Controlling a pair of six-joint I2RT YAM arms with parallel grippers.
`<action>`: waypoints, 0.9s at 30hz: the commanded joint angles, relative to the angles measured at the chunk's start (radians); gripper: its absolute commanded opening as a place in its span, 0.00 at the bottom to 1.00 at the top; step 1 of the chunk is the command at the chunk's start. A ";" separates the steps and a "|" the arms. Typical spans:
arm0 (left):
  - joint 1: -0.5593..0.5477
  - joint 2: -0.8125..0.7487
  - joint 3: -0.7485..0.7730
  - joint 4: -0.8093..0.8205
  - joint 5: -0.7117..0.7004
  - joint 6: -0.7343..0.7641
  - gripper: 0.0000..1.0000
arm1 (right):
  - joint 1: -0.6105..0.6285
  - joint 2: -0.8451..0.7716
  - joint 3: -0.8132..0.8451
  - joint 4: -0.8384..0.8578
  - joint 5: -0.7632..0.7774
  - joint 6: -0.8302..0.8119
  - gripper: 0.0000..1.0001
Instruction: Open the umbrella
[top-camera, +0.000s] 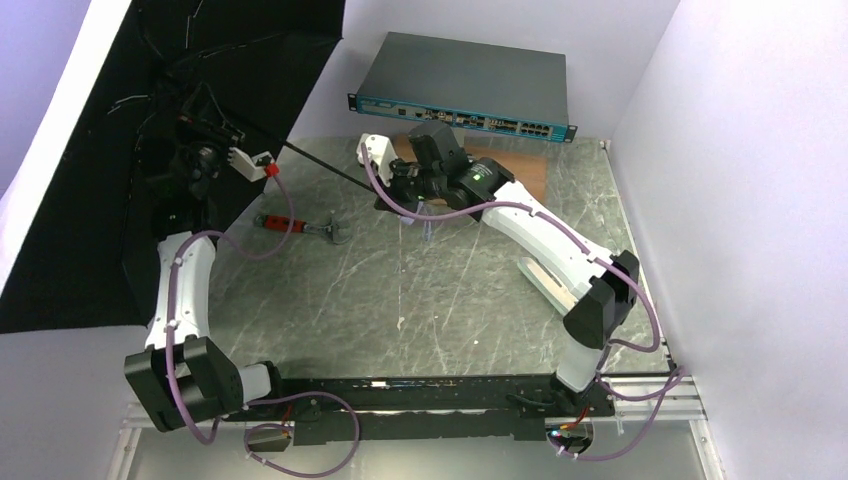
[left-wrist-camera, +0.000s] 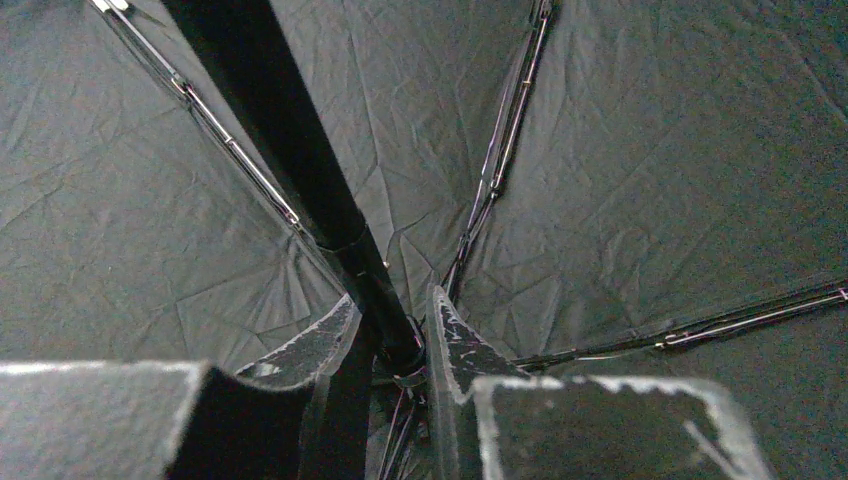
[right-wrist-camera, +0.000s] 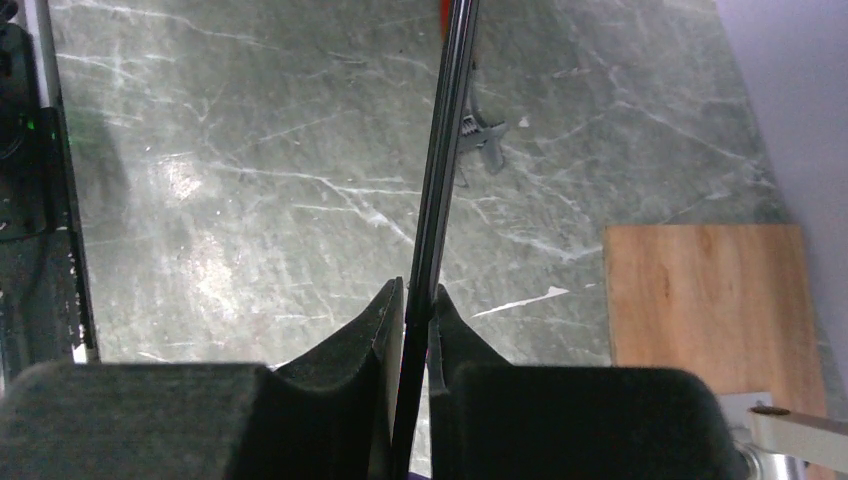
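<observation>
The umbrella (top-camera: 100, 150) stands spread open at the far left, its black lining (left-wrist-camera: 650, 150) and thin ribs (left-wrist-camera: 510, 130) facing me. Its thin black shaft (top-camera: 325, 165) runs right across the table. My left gripper (top-camera: 200, 118) is inside the canopy, shut on the shaft at the sliding collar (left-wrist-camera: 393, 310) near the hub. My right gripper (top-camera: 398, 190) is shut on the other end of the shaft (right-wrist-camera: 445, 130), with the jaws pinching it (right-wrist-camera: 415, 292). The handle is hidden behind the right gripper.
A red-handled clamp tool (top-camera: 300, 224) lies on the green marble table (top-camera: 420, 300) below the shaft. A wooden board (right-wrist-camera: 700, 300) lies at the back right. A grey network switch (top-camera: 465, 85) stands against the rear wall. White walls close both sides.
</observation>
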 joint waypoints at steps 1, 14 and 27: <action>0.058 -0.042 -0.015 0.144 -0.215 -0.012 0.00 | -0.009 0.043 0.050 -0.252 -0.100 -0.029 0.12; -0.003 -0.092 -0.057 0.062 -0.219 -0.025 0.00 | -0.006 0.168 0.168 -0.223 -0.162 0.046 0.44; -0.014 -0.126 -0.062 -0.009 -0.190 -0.010 0.00 | -0.008 -0.041 0.077 0.061 -0.102 0.036 0.73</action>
